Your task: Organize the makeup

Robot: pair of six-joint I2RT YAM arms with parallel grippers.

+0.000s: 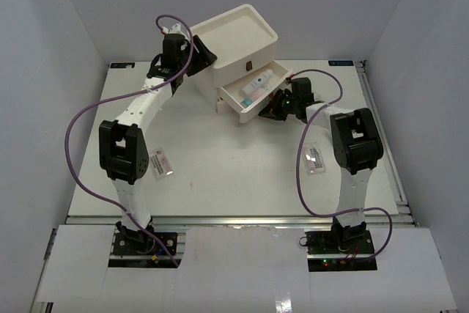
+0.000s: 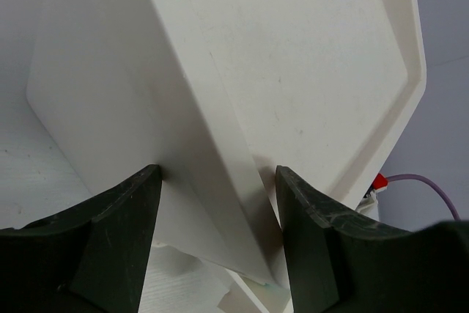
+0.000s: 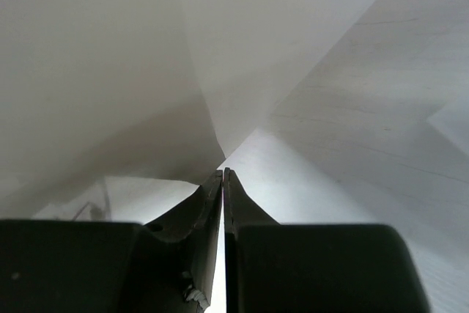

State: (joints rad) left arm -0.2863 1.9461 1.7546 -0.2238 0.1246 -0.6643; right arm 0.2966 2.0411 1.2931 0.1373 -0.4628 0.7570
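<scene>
A white three-drawer box (image 1: 234, 34) stands at the back middle, its middle drawer (image 1: 233, 102) pulled open. A white tube with pink label and teal cap (image 1: 256, 86) lies in that drawer. Two flat sachets lie on the table, one by the left arm (image 1: 163, 163) and one by the right arm (image 1: 315, 157). My left gripper (image 1: 192, 60) is open, its fingers (image 2: 139, 225) straddling the box's left edge near the front corner. My right gripper (image 1: 268, 112) is shut and empty, its tip (image 3: 223, 174) just at the open drawer's front corner. No sponges are in view.
The white table (image 1: 234, 174) is walled on the left (image 1: 73, 130), back and right. Purple cables loop from both arms. The arm bases stand at the near edge.
</scene>
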